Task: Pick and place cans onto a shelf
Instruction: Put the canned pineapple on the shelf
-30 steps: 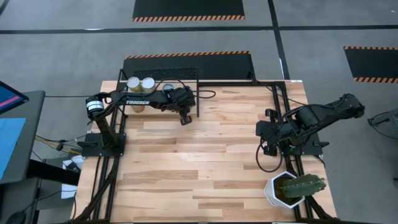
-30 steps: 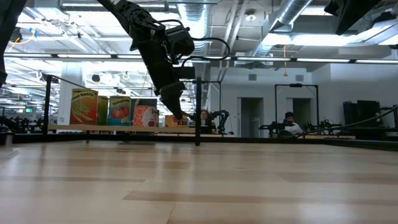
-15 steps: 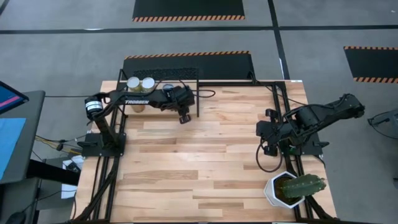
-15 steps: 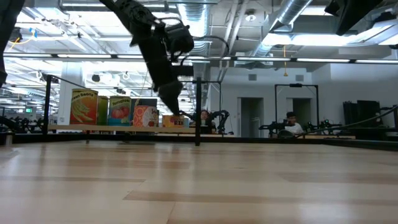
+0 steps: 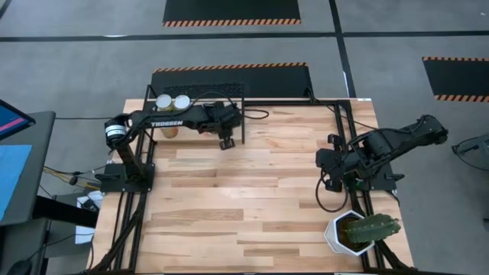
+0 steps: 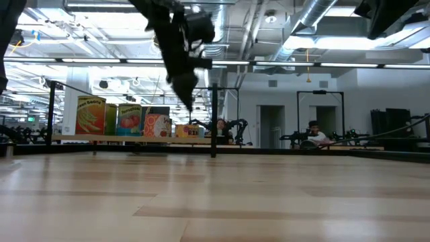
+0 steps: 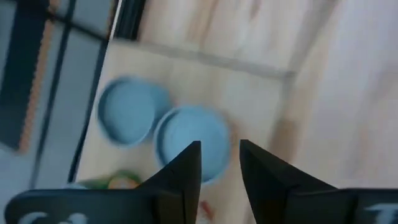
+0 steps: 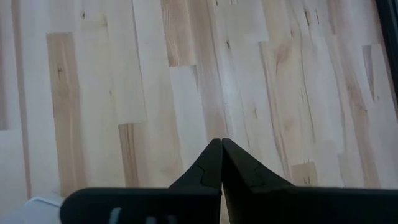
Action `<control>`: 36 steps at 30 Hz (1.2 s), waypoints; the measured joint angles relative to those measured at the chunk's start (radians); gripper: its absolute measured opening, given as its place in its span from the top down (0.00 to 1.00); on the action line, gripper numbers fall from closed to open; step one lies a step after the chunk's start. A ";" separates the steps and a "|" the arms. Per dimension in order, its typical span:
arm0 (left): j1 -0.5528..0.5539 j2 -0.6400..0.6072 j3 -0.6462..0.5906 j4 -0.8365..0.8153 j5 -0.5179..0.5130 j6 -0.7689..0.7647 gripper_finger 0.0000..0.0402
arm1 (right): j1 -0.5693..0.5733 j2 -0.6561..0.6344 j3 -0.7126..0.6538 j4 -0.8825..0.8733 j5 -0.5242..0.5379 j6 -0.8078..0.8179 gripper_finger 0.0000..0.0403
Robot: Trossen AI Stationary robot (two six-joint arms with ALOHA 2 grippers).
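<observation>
Several cans (image 6: 117,118) stand in a row on the shelf (image 6: 134,139) at the far left corner of the surface (image 5: 252,191). In the low view the row reads, from the outer end inward, a yellow-labelled tin, a green one, a tomato-labelled one, then a dark one with an orange label, with a shorter tin at the inner end near the black corner post. From above, two white tops (image 5: 173,101) show side by side at the shelf's outer end; the rest of the row is covered by the arm. The left wrist view shows two round blue tops (image 7: 193,142) touching each other on pale wood, with a bit of green and orange label at the edge.

Left claw (image 5: 225,142) hangs above the inner end of the shelf, just beside the post, its fingers (image 7: 180,174) parted by a narrow gap and holding nothing; in the low view it is raised clear of the tins, its tips above the short one.

Right claw (image 5: 326,183) waits at the right side of the surface, well apart from the shelf, its fingers (image 8: 211,165) pressed together over bare planks. A white pot with a cactus (image 5: 363,231) sits at the near right corner.
</observation>
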 joint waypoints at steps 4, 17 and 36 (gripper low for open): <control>0.022 0.026 -0.043 0.058 -0.060 0.006 0.79 | 0.018 0.000 0.000 -0.003 0.000 0.000 0.95; 0.038 0.113 -0.040 0.084 -0.057 0.033 0.86 | 0.083 0.000 -0.034 -0.002 0.002 0.045 0.94; 0.017 0.107 -0.017 0.098 -0.052 0.017 0.86 | 0.096 0.000 -0.083 0.000 0.004 0.063 0.93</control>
